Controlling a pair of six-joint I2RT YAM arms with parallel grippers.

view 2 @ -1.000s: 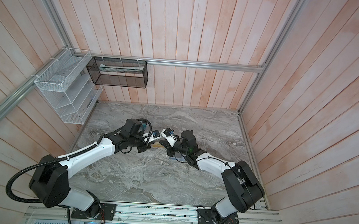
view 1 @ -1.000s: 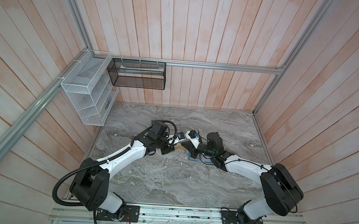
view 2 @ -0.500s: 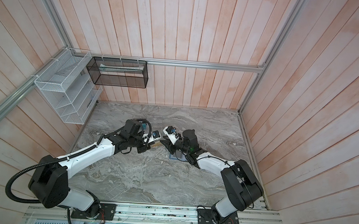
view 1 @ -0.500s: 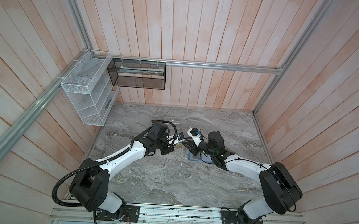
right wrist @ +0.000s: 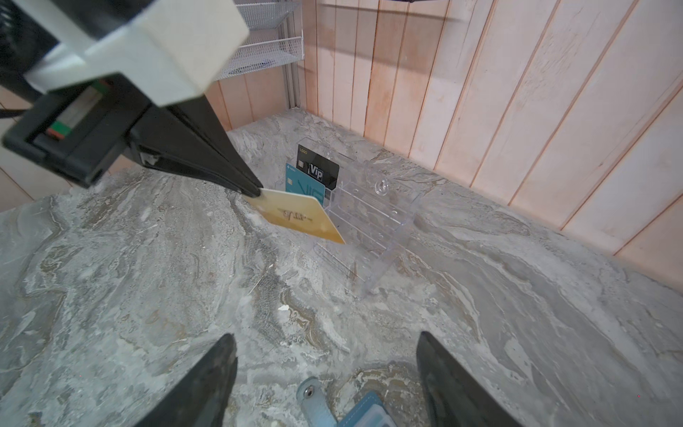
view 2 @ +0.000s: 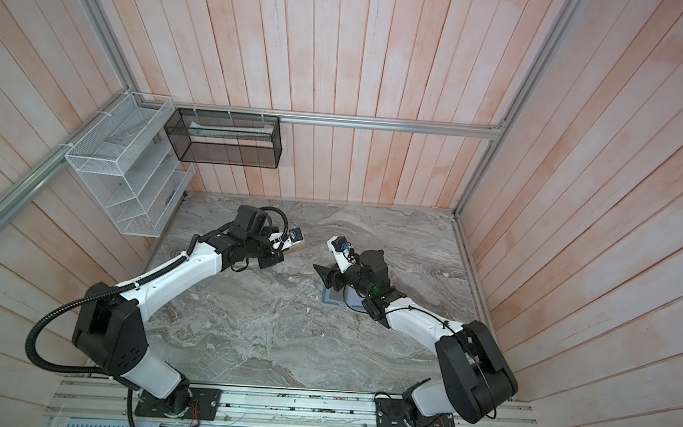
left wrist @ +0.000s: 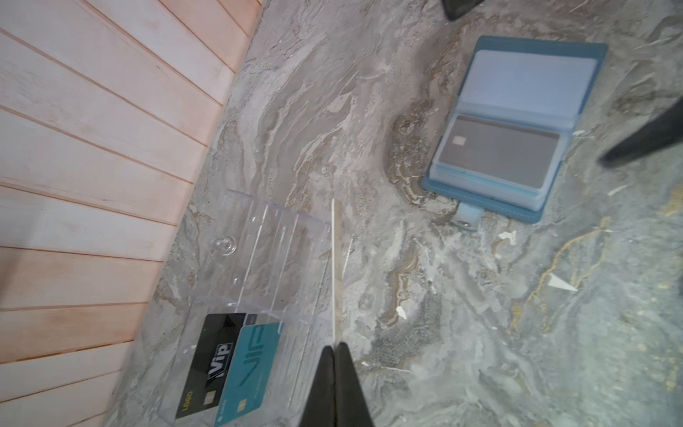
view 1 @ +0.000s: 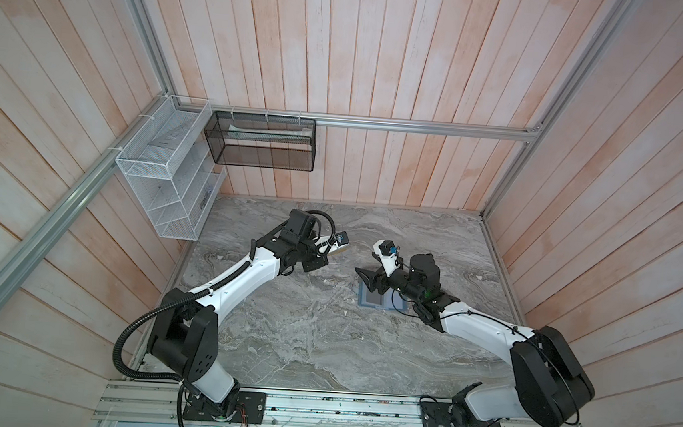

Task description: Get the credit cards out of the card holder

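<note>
The card holder [left wrist: 484,201] lies open on the marble table, snap tab out; a dark card with a chip [left wrist: 499,151] shows through a clear sleeve. In both top views it lies partly under my right arm [view 1: 368,300] [view 2: 333,297]. My right gripper [right wrist: 326,334] [view 1: 369,281] hovers open over the holder's tab end [right wrist: 314,397] with nothing between its fingers. My left gripper [left wrist: 335,345] [right wrist: 255,192] is shut on a gold-yellow credit card [right wrist: 299,218], seen edge-on [left wrist: 335,273] in the left wrist view, next to a clear rack. A teal credit card [left wrist: 247,369] [right wrist: 306,188] stands in that rack.
The clear acrylic slotted rack [left wrist: 273,266] [right wrist: 369,214] stands near the back-left of the table and also holds a black "Vip" card [left wrist: 210,355] [right wrist: 319,172]. A white wire basket [view 1: 163,175] and a black mesh basket [view 1: 262,145] hang on the walls.
The two grippers, close together a second ago, have parted. My right gripper has opened and stays over the holder. My left gripper has drawn away toward the back wall, carrying the gold card.
</note>
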